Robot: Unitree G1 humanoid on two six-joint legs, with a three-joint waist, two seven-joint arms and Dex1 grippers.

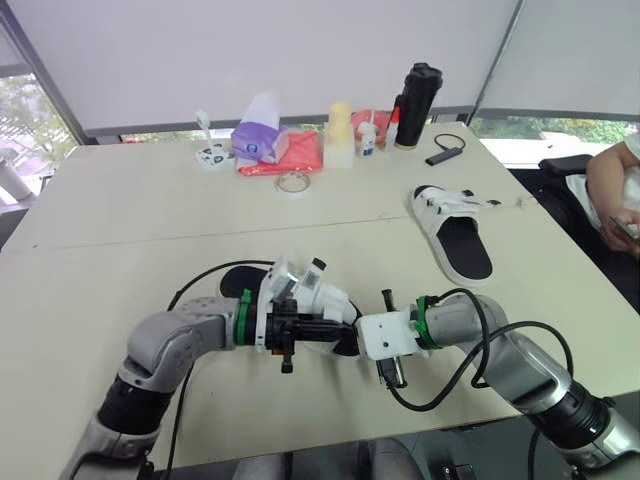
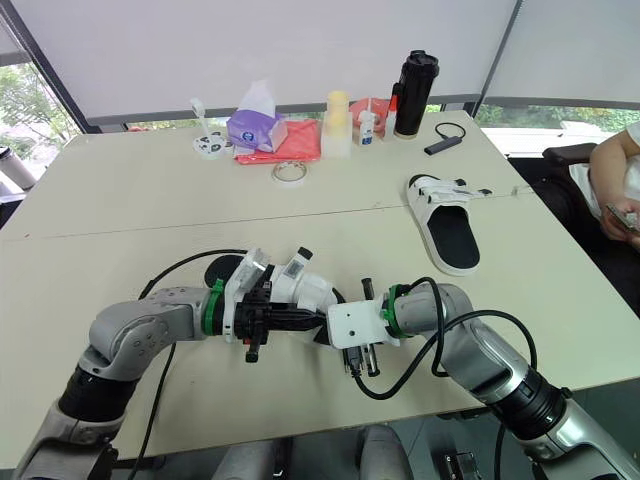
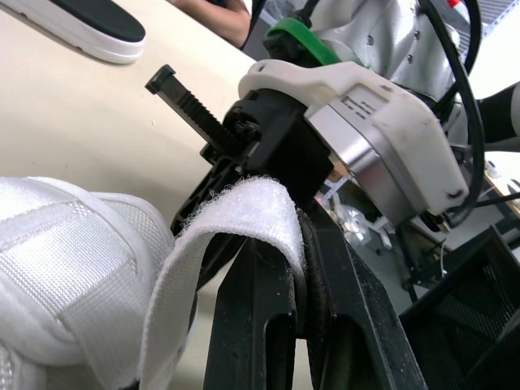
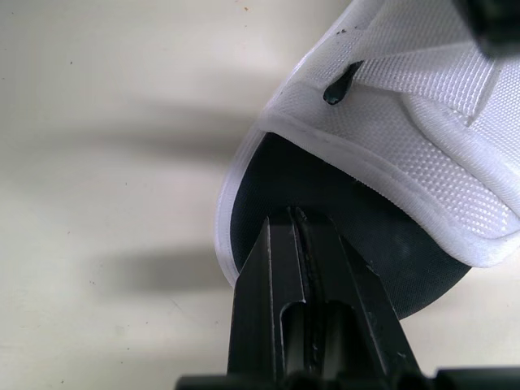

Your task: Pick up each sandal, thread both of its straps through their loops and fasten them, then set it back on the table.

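table (image 1: 120, 200): pale top, the work surface; clutter is pushed to the far edge, likely to leave the near half free for handling. person's arm (image 1: 610, 190): at the right edge, well apart from the work. far sandal (image 1: 455, 232): white with black footbed, flat on the table to the right, sole down; whether its straps are fastened cannot be told, so it counts as either waiting or done. near sandal (image 4: 406, 122): same make, between the two grippers just over the table's near edge, white upper toward the left arm, toe toward the right arm; placed there so each arm can reach one end. right gripper (image 4: 294, 218): fingers closed together, tips on the black footbed just inside the toe rim; nothing visible between them, so judged a brace that steadies the sandal, not a pinch. left gripper (image 3: 296, 252): fingers clamped on the strap (image 3: 236, 203), free end bent over one fingertip, held up and away from the upper, probably to aim it at its loop. flask (image 1: 417, 105), red cloth (image 1: 295, 155), tissue pack (image 1: 258, 135), bottle (image 1: 339, 135), tape roll (image 1: 293, 182): far-edge clutter, no part in the task. stage judged: threading in hand, fastening not yet done.
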